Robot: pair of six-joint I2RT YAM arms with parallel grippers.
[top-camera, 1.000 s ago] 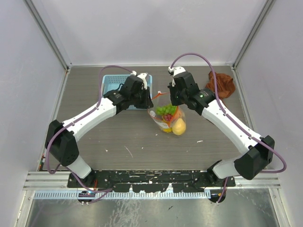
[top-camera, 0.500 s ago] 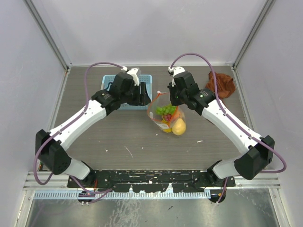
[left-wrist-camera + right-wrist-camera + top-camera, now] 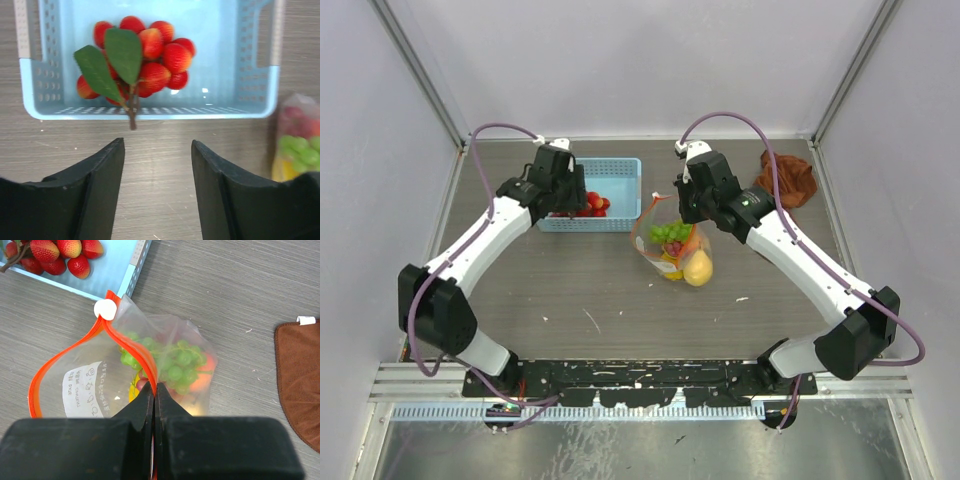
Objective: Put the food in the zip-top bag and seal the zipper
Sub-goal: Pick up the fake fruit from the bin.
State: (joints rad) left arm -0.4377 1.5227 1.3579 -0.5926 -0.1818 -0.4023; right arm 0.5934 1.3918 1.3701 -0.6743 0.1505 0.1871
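Having left zip-top bag (image 3: pixel 95 390), left tool (image 3: pixel 157 146) gapes empty before strawberries (image 3: pixel 157 55) in basket (image 3: pixel 250 107); right tool (image 3: pixel 155 392) stays pinching zipper (image 3: pixel 62 360).

bright, even light falls from above; shadows on the grey wood-grain tabletop (image 3: pixel 610 285) are faint and soft. in the left wrist view the left jaws blur in the foreground, the clear plastic zip-top bag (image 3: pixel 299 150) is unfocused, and a small glint marks the light-blue perforated plastic basket (image 3: pixel 235 60).
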